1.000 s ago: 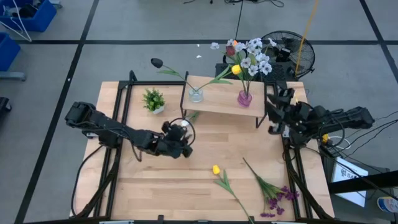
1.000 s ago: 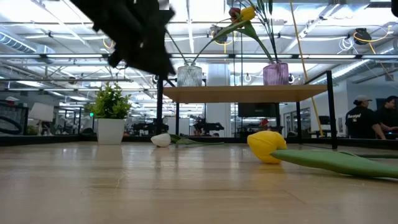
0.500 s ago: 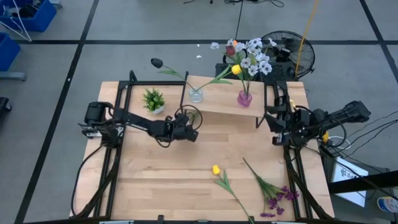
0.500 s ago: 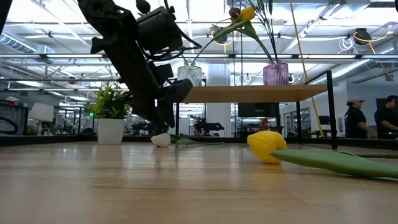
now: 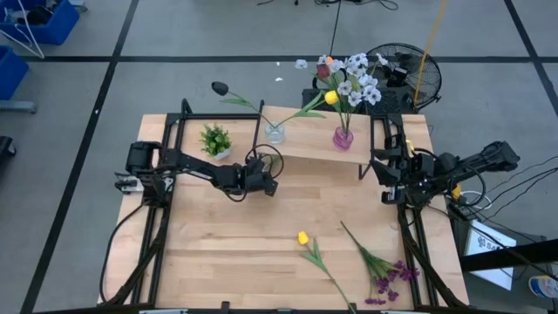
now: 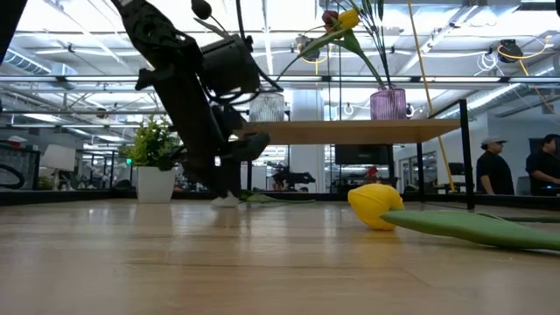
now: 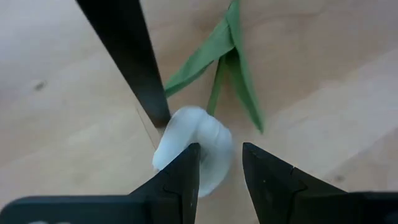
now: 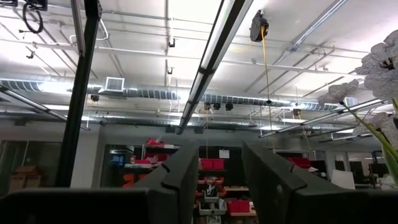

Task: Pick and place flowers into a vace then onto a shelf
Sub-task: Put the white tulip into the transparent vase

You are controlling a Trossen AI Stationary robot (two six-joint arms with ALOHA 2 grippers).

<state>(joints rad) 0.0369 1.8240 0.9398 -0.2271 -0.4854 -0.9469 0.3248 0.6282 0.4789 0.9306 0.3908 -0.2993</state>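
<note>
A white tulip [image 7: 200,143] lies on the table beside the shelf's black front left leg [image 7: 134,68], its green stem [image 7: 217,87] running away under the shelf [image 5: 314,145]. My left gripper [image 7: 221,152] is open and low over the white head, the left finger over its middle and the right finger just right of it; the low view shows it [image 6: 226,192] just above the tabletop. My right gripper [image 8: 219,158] is open and points up at the ceiling, at the table's right edge [image 5: 385,179]. A clear vase [image 5: 275,133] and a purple vase [image 5: 343,138], both holding flowers, stand on the shelf. My left gripper comes at the white tulip's head [image 7: 208,171] from above, slanting down. One finger [image 7: 183,177] overlaps the head in the wrist view. I cannot tell whether it touches. The flower lies flat on the table.
A yellow tulip [image 5: 302,237] and a purple spray [image 5: 390,276] lie on the near half of the table. A small potted plant [image 5: 214,140] stands left of the shelf. The shelf's legs [image 5: 363,166] stand close to both grippers. People show in the room beyond [image 6: 494,171].
My left gripper has moved from the middle of the table toward the far edge and down to the white tulip at the shelf's left leg, then nearly held still. My right arm has folded back a little at the right edge.
</note>
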